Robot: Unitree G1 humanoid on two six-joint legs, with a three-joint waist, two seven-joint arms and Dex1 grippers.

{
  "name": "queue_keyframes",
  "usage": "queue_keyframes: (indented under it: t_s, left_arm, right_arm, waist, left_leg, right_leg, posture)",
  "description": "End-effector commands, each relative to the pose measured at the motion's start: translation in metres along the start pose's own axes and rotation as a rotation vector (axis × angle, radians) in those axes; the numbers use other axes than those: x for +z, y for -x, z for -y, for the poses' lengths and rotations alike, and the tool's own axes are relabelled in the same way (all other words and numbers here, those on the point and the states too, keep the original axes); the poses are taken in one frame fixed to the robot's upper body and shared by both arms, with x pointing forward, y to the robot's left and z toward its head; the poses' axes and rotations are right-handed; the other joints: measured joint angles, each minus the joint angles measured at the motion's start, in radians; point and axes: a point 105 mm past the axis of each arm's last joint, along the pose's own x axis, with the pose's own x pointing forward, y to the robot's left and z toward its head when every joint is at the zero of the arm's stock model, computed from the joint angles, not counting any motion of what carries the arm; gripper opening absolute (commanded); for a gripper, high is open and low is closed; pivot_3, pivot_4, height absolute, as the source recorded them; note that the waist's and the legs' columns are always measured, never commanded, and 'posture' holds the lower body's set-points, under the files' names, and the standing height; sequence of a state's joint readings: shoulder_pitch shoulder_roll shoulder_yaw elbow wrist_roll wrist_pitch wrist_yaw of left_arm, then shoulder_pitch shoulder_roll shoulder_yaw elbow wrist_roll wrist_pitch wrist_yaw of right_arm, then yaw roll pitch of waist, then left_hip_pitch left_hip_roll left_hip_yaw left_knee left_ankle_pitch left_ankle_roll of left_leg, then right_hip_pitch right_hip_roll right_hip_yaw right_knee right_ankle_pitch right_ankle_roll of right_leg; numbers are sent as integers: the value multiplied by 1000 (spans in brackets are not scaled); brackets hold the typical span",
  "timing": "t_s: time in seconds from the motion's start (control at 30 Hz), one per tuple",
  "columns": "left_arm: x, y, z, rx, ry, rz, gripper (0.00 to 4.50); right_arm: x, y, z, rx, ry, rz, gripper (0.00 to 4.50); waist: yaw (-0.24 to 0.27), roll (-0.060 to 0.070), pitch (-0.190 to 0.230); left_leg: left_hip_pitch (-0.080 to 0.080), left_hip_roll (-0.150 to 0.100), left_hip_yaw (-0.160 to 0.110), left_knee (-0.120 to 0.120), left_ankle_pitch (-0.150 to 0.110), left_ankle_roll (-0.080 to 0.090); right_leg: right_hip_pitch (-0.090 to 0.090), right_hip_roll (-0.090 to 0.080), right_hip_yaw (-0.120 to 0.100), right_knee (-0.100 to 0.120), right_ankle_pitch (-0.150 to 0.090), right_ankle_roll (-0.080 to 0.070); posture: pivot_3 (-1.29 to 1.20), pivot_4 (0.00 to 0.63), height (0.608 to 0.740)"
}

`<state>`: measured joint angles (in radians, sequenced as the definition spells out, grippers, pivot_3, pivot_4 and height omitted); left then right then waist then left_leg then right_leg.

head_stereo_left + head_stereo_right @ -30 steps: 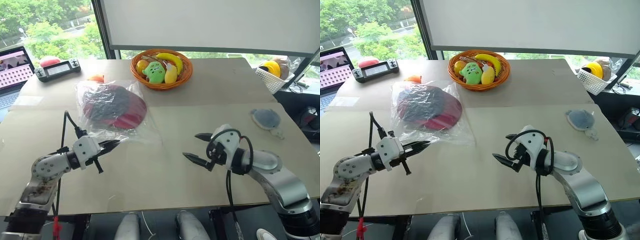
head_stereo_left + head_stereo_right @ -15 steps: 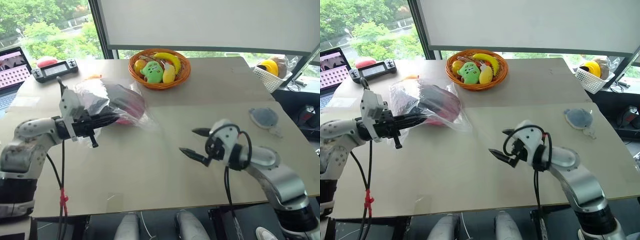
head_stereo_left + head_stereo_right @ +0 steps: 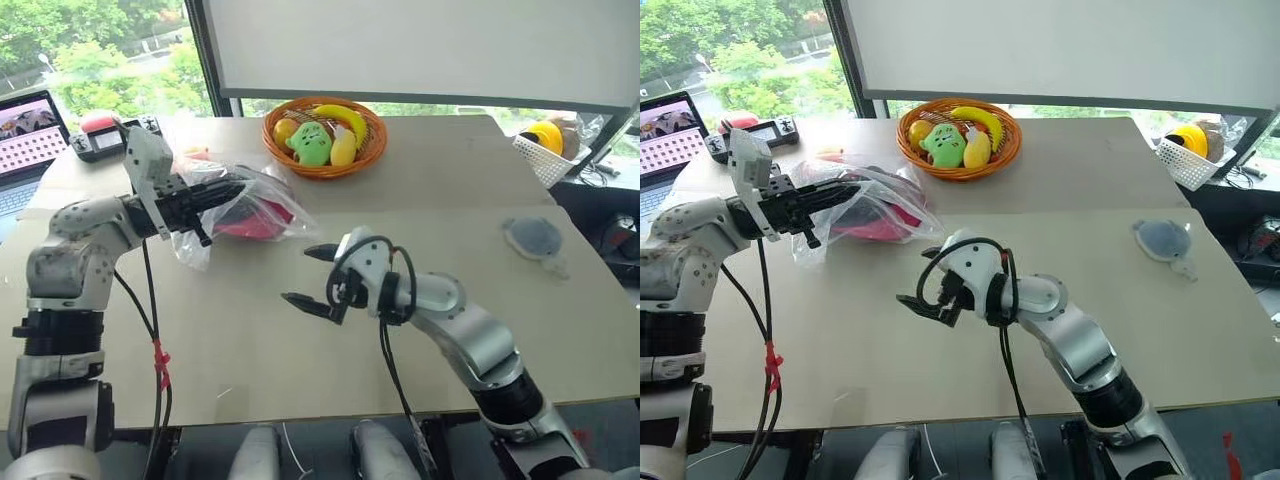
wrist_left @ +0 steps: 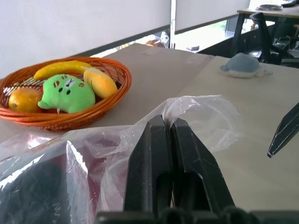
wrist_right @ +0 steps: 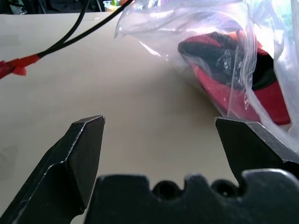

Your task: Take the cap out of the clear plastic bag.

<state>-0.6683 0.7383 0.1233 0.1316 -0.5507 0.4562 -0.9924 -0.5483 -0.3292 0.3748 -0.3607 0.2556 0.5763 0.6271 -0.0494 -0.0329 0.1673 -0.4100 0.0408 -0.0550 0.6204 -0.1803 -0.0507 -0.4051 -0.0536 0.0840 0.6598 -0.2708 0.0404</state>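
Note:
My left gripper [image 3: 233,191] is shut on a fold of the clear plastic bag [image 3: 268,192] and holds that edge above the table. The wrist view shows both closed fingers [image 4: 150,149] with the crinkled film [image 4: 201,116] draped over them. The cap [image 3: 243,222], dark red with a black crown, lies inside the bag below and behind the left gripper, its red side against the film. My right gripper [image 3: 300,275] hovers open over the table just right of the bag, pointing at it. Its wrist view shows the cap [image 5: 224,84] in the bag ahead of the wide-set fingers [image 5: 84,144].
An orange wicker basket [image 3: 372,142] with toy fruit stands behind the bag. A grey-blue plush toy [image 3: 532,237] lies at the right and a white basket [image 3: 540,160] at the far right edge. A laptop [image 3: 30,125] and a handheld console [image 3: 100,138] sit far left.
My left gripper has risen and swung in, lifting the bag's edge and bunching the bag round the cap. The right gripper has moved left towards the bag, still open.

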Motion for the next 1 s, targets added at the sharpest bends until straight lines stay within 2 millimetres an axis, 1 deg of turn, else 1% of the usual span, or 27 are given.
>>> queue_keyframes:
  t_s: [0.03, 0.13, 0.2, 0.3, 0.37, 0.43, 0.5, 0.57, 0.73, 0.8, 0.9, 1.0]
  left_arm:
    - [11, -4, 4, -28, -50, 23, 111]
    - [10, -5, 7, -46, -46, 16, 111]
    - [9, -6, 7, -51, -44, 14, 111]
    - [9, -6, 8, -56, -39, 13, 111]
    - [8, -8, 10, -61, -43, 9, 111]
    - [9, -9, 10, -59, -43, 15, 111]
    - [11, -9, 9, -54, -41, 27, 111]
    - [13, -11, 8, -47, -37, 39, 111]
    - [15, -11, 8, -38, -26, 51, 111]
    - [14, -12, 7, -34, -24, 52, 111]
    - [13, -12, 6, -27, -22, 51, 111]
    - [13, -15, 7, -25, -24, 52, 111]
  right_arm:
    - [14, -21, 14, -52, 72, 56, 4500]
    - [22, -34, 31, -103, 70, 98, 4500]
    - [24, -41, 43, -139, 41, 114, 4500]
    - [14, -51, 58, -179, 0, 104, 4500]
    - [3, -57, 70, -214, -51, 89, 4500]
    - [-9, -63, 73, -221, -61, 53, 4500]
    - [-19, -69, 70, -208, -77, 22, 4500]
    - [-34, -74, 66, -196, -65, -42, 4500]
    - [-72, -77, 57, -177, 29, -193, 4500]
    - [-77, -78, 48, -136, 48, -211, 4500]
    - [-75, -78, 28, -43, 39, -196, 4500]
    - [-79, -67, 12, 42, 22, -220, 4500]
  waist:
    - [-4, 0, 0]
    - [-4, 0, 0]
    - [-5, 0, 0]
    - [-6, 0, 0]
    - [-8, 0, 0]
    - [-9, 0, 0]
    - [-11, 0, 0]
    - [-16, 0, 0]
    - [-25, 0, 0]
    - [-24, 0, 0]
    - [-22, 0, 0]
    - [-21, 0, 0]
  left_leg:
    - [0, 0, 0, 1, 0, 0]
    - [0, 1, 0, 3, 0, 0]
    - [0, 1, 0, 4, 0, 0]
    - [0, 1, -1, 4, 0, 0]
    - [0, 1, -1, 3, 0, 0]
    - [0, 0, -1, 4, 0, 0]
    - [0, 0, -1, 4, 0, 0]
    - [0, 0, -1, 3, 0, 0]
    - [0, 0, -1, 3, 0, 0]
    - [0, 1, -1, 3, 0, 0]
    - [0, 0, -1, 3, 0, 0]
    - [-1, 0, -1, 3, 0, 0]
  right_leg:
    - [0, 0, 0, 2, 0, 0]
    - [0, 1, 0, 3, 0, 0]
    - [0, 1, 0, 3, 0, 0]
    - [0, 1, 0, 4, 0, 0]
    - [0, 1, 0, 4, 0, -1]
    - [0, 0, 0, 4, 0, -1]
    - [0, 0, 0, 4, 0, -1]
    - [0, 0, 0, 4, 0, -1]
    - [-1, 1, 0, 4, 0, -1]
    - [-1, 1, 0, 5, 0, -1]
    - [-1, 1, 0, 4, 0, -1]
    - [-1, 1, 0, 4, 0, -1]
  posture:
    - [0, 150, 735]
    - [0, 150, 735]
    - [0, 150, 735]
    - [0, 150, 735]
    - [0, 150, 735]
    - [0, 150, 735]
    - [0, 150, 735]
    - [0, 150, 735]
    - [0, 150, 735]
    - [0, 150, 735]
    - [0, 150, 735]
    - [0, 150, 735]
